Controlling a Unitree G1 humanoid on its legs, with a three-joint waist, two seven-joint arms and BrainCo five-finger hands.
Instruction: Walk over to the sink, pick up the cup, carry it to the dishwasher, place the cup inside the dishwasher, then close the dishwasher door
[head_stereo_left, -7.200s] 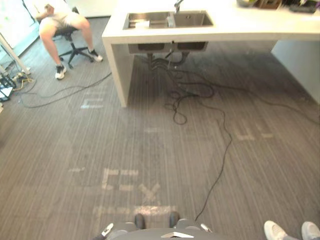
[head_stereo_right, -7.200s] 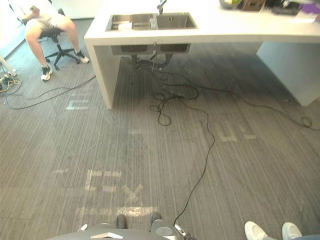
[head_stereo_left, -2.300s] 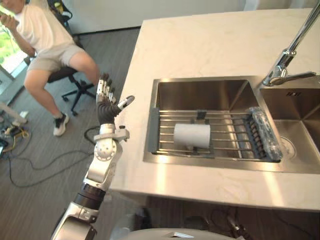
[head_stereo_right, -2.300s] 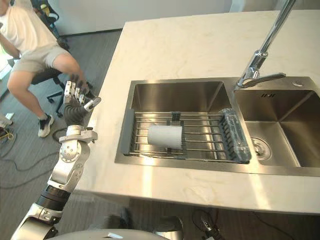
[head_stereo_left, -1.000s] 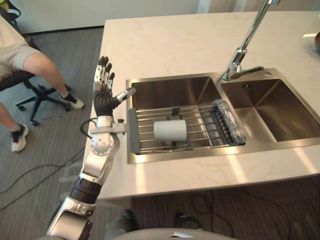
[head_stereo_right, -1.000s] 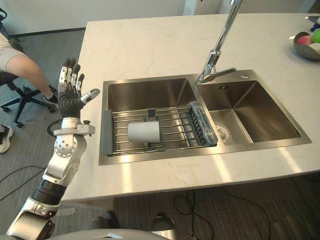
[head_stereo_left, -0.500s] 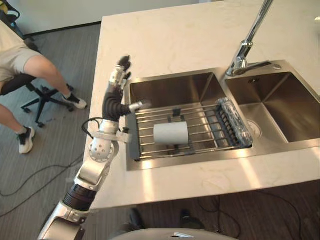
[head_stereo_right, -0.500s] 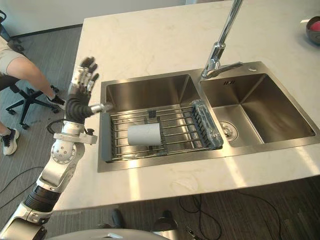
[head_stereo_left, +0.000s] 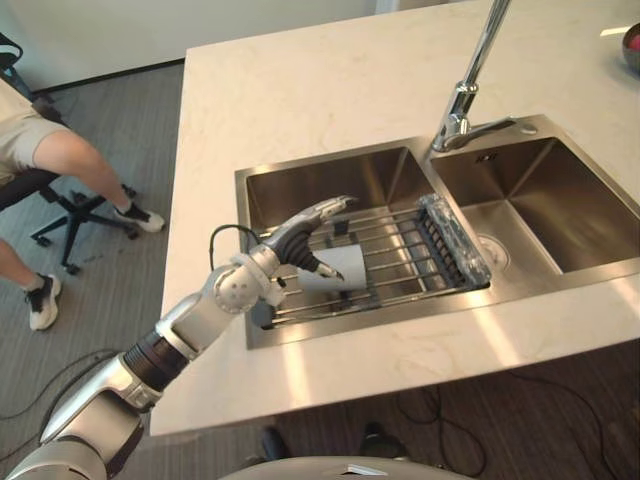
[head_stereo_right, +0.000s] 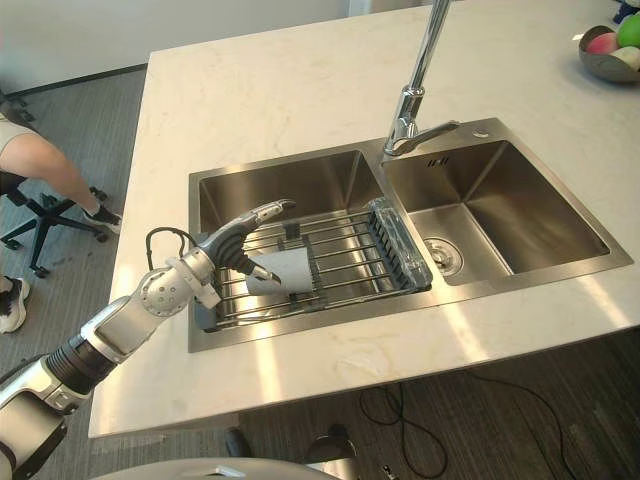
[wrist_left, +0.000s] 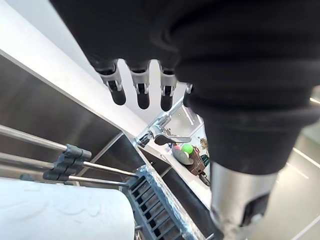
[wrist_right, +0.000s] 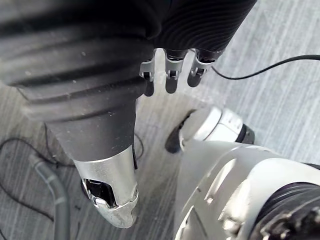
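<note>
Cup (head_stereo_right: 296, 266) lies half hidden behind the open-fingered left robot hand (head_stereo_right: 228, 246).

White cup (head_stereo_left: 345, 268), silver sink (head_stereo_left: 330, 180), cream counter (head_stereo_left: 300, 90) perhaps faintly veined, grey striped floor (head_stereo_left: 130, 120).

No readable text, label, number or sign. Small dark mark (head_stereo_right: 437, 162) on sink (head_stereo_right: 520, 275) rim beside tap (head_stereo_right: 415, 95): too small to make out. Plain, unprinted surfaces on rack (head_stereo_right: 345, 262) and counter (head_stereo_right: 270, 90); faint raised, script-like pattern on cup.
</note>
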